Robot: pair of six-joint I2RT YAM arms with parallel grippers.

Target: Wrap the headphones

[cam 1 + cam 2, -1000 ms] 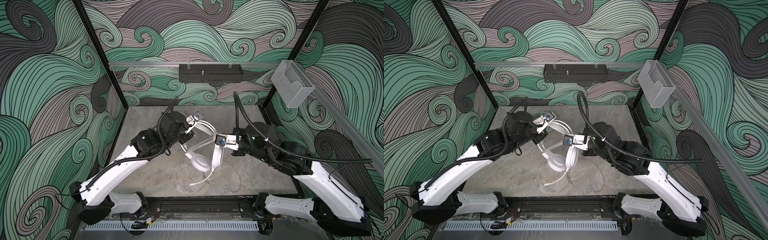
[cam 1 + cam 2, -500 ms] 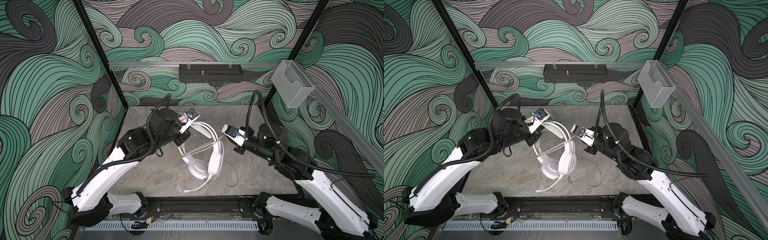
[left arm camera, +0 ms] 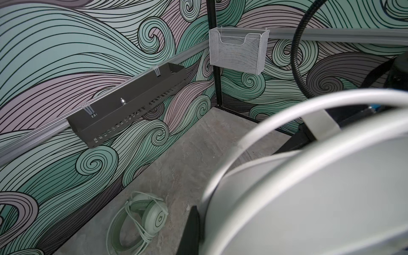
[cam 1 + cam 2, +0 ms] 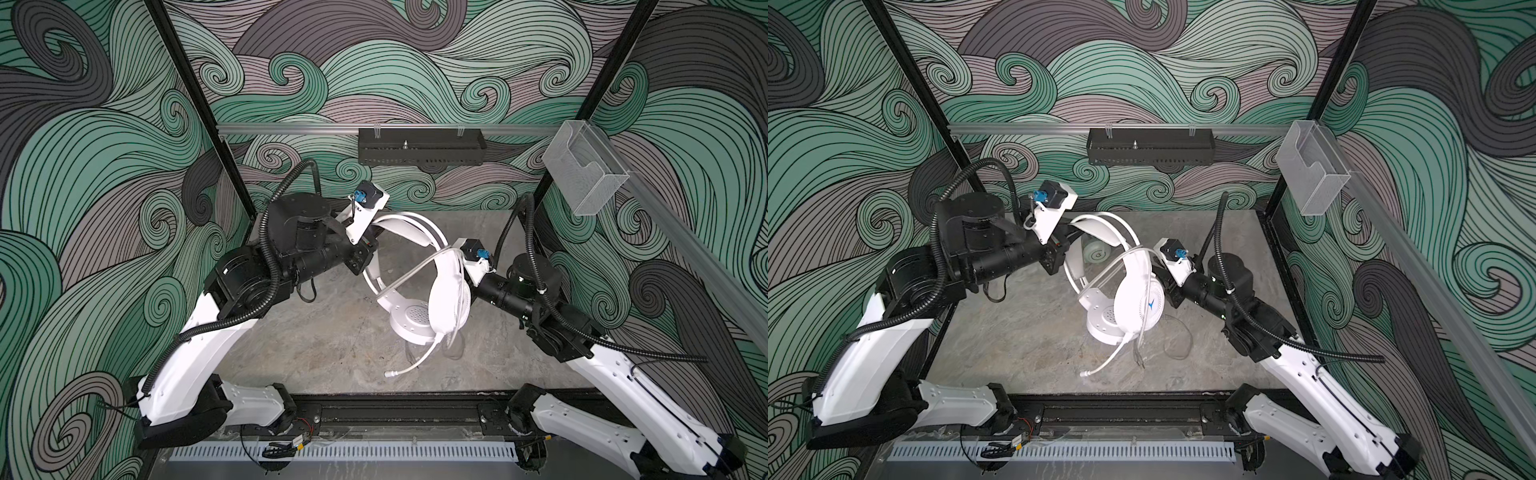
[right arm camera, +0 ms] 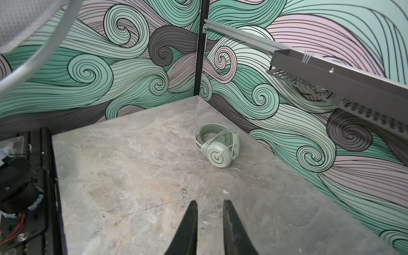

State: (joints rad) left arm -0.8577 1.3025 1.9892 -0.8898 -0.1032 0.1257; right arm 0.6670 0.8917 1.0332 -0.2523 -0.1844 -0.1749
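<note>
This is a robot lab test cell. A left arm (image 4: 195, 353) and a right arm (image 4: 648, 395) stand on a black base rail (image 4: 395, 411) along the near edge. Black frame posts (image 4: 187, 108) and swirl-printed wall panels (image 4: 83, 166) box in a stone-look tabletop (image 4: 332, 340). An aluminium rail (image 4: 291, 128) on the far wall carries a black tray (image 4: 419, 145), and a wire-mesh bin (image 4: 582, 174) hangs at the right.

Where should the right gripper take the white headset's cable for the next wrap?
Probably the slack cable hanging below the white headset's arrow-marked earcup: those strands dangle free, unlike the turns lying across the cup. The right gripper, jaws apart and empty, could come in from its own side, across the strand.
</note>
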